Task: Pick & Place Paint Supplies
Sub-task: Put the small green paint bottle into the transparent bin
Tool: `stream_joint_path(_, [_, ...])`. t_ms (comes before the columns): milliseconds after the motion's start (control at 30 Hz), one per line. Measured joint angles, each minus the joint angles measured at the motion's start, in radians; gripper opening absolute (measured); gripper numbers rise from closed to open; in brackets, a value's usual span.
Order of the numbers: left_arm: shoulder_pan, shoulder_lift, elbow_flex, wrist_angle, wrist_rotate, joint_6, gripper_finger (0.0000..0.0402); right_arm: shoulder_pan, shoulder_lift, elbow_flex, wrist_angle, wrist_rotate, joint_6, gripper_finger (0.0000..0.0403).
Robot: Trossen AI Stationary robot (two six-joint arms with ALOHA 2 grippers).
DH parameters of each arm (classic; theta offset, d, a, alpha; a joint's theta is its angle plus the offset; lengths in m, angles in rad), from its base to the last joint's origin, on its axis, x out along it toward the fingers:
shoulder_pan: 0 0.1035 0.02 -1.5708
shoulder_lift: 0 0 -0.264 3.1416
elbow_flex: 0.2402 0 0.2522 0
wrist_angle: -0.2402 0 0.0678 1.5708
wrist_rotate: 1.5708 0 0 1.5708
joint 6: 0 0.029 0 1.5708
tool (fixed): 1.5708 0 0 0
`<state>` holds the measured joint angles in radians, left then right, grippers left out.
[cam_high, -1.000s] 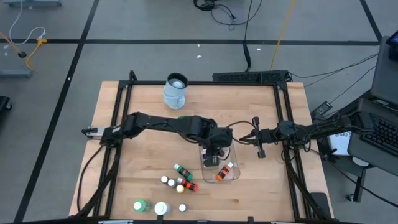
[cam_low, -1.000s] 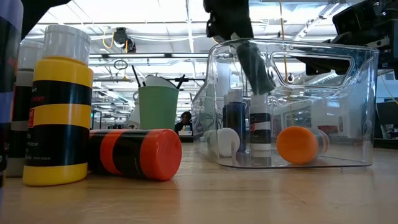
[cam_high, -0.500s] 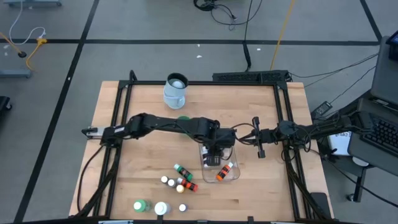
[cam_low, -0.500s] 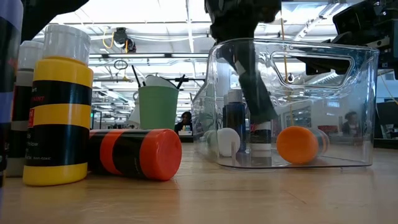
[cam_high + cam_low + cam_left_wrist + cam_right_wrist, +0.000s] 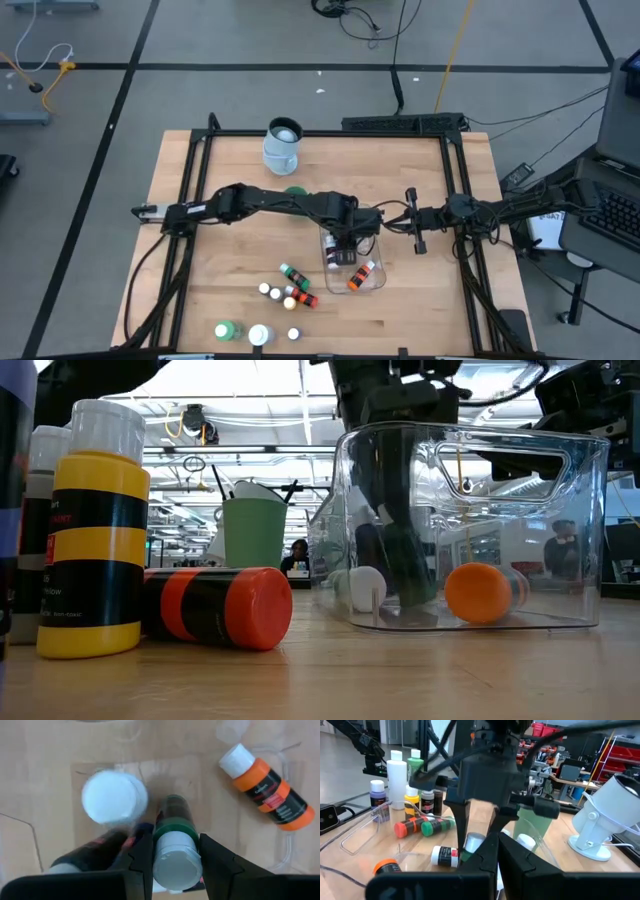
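Robotics lab or workshop, open-plan. My wooden table [image 5: 240, 250] sits in black metal frame [image 5: 330, 133] on grey concrete floor [image 5: 250, 40] marked with dark tape lines; cables [image 5: 520, 125] trail across it. Beyond table I see ceiling strip lights [image 5: 300, 380], red storage bins [image 5: 620, 750], seated person [image 5: 298, 555] at distant bench.

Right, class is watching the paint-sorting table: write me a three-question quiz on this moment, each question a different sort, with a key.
1. True or false: the left end effector grips a green bottle inside the clear tub.
2. Which colour is the bottle lying in the tub? A) orange B) purple C) pink
3. Fill in: the right end effector waits beside the tub, its fingers ____.

Key: 1 true. 2 A, the orange bottle. 3 shut.
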<state>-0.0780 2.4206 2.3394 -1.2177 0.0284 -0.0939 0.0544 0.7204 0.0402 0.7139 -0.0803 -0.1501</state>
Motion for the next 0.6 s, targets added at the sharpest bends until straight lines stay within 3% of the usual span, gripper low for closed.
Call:
stream_joint_path(233, [0.000, 0.014, 0.002, 0.031, -0.005, -0.008, 0.0115, 0.000, 0.000, 0.000, 0.004, 0.000, -0.003, 0.0004])
stream_joint_path(600, [0.000, 0.017, -0.002, 0.079, 0.007, 0.008, 0.0218, 0.000, 0.000, 0.000, 0.005, 0.000, -0.019, 0.0004])
